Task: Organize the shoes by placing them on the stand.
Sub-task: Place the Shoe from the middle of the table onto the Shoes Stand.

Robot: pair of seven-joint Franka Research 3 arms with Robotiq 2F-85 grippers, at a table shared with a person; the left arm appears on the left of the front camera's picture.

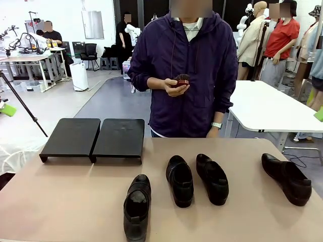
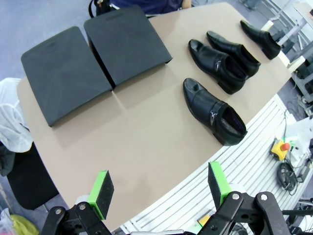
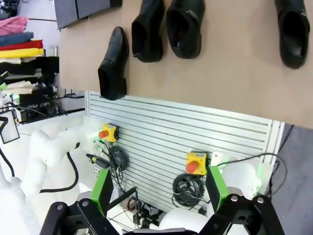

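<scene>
Front view: all four shoes (image 1: pixel 180 180) lie on the table (image 1: pixel 60 201), none on the stand (image 1: pixel 70 136) at far left. Risk: glossy leather may slip from a shallow pinch.
Left wrist view: the left gripper (image 2: pixel 160 188) hovers above the table's near edge, jaws wide, empty.
Right wrist view: the right gripper (image 3: pixel 159 188) hangs beyond that edge, jaws wide, empty.
</scene>
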